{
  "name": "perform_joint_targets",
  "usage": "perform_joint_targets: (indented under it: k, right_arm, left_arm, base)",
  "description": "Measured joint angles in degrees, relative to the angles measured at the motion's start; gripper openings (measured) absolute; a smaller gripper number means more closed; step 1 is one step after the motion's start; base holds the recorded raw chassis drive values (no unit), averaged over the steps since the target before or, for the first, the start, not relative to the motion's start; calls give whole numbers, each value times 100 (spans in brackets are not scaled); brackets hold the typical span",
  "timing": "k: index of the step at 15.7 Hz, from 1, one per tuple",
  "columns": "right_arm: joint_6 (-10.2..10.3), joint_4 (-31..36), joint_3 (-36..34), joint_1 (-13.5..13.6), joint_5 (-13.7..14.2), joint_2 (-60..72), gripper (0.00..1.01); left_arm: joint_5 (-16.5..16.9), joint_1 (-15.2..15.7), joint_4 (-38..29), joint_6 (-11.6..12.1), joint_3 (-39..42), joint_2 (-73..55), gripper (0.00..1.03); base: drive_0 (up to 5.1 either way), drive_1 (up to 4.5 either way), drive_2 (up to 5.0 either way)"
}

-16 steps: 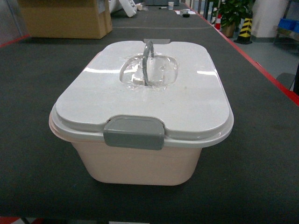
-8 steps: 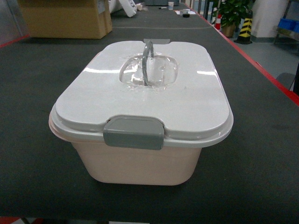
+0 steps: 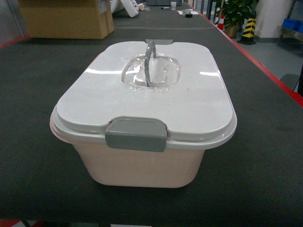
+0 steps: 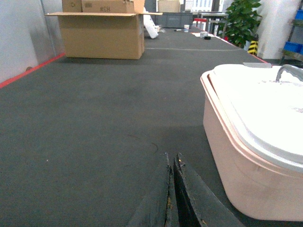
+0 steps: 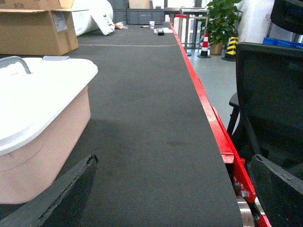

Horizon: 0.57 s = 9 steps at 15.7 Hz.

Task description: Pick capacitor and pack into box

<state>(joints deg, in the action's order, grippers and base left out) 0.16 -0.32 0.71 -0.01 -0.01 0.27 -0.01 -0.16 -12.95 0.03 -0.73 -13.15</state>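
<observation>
While box sits lidded, jaws flank it

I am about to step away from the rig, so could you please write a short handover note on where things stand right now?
Left gripper: jaws shut, empty, low over the mat left of the box.
Right gripper: jaws wide open, empty, right of the box.
Box: on the dark mat, white lid on, grey latch down.
Done: nothing visible.
Left: no capacitor is in view; find it, open the lid, pack it.

Dark grey mat — cardboard carton, potted plant beyond.
</observation>
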Motion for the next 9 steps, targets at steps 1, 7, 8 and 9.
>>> perform_joint_targets:
  k: [1,7,8,9]
  right_arm:
    - [0,0,0,0,2,0,98]
    - [-2,11,0,0,2,0,98]
    - [-2,7,0,0,0,0,98]
    - [0,0,0,0,-2,0,98]
  left_arm:
    - [-2,0,105,0,0,122,2]
    - [2,0,1381,2,-7,1252,2]
    - [2,0,1338,2,-7,1255,2]
    - [-2,0,1309,0,-4,1255,9]
  base:
    - [0,0,0]
    - [0,0,0]
    - [0,0,0]
    - [0,0,0]
